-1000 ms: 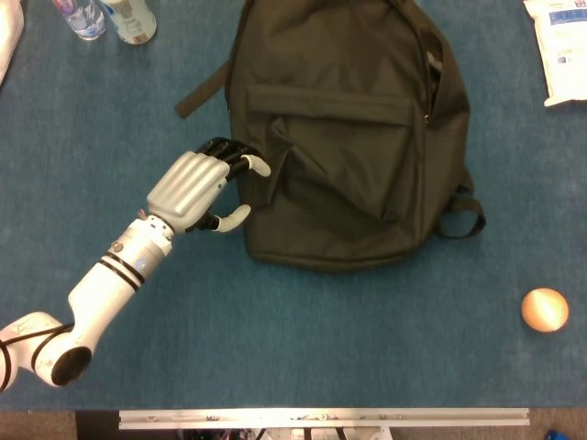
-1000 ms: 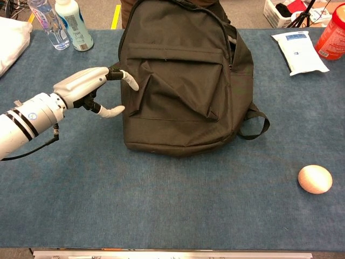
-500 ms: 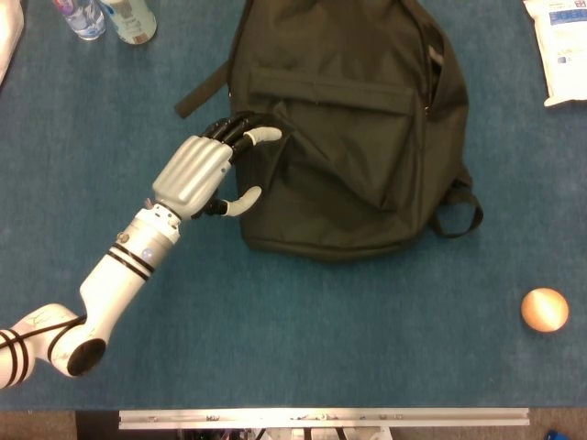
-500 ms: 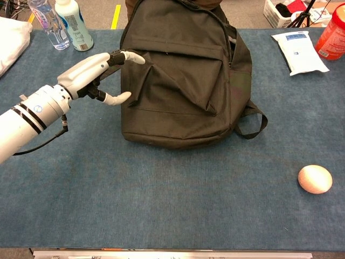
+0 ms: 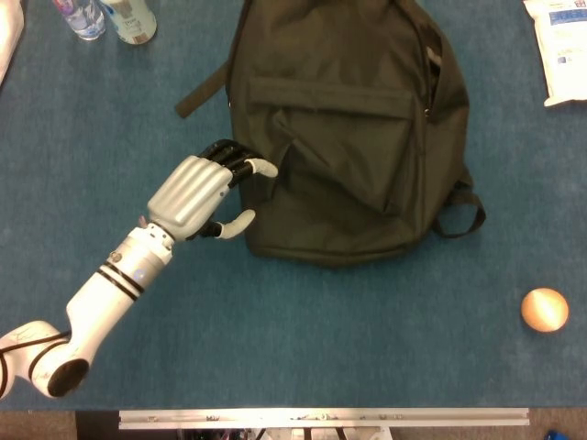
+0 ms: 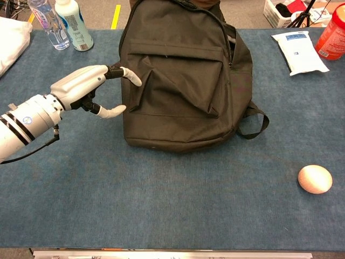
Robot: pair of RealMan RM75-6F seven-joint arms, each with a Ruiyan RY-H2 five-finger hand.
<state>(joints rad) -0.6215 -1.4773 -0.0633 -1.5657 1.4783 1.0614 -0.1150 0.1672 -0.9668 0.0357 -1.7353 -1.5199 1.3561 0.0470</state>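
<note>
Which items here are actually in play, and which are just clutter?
In play:
left hand, fingers spread at the bag's left edge
black backpack, lying flat on the blue table

Lying about:
wooden egg, near right
white packet, far right
red container, far right corner
two bottles, far left
white cloth, far left edge

The bottles [image 6: 67,24] and red canister [image 6: 333,31] (both far back) are cropped by picture edges.
</note>
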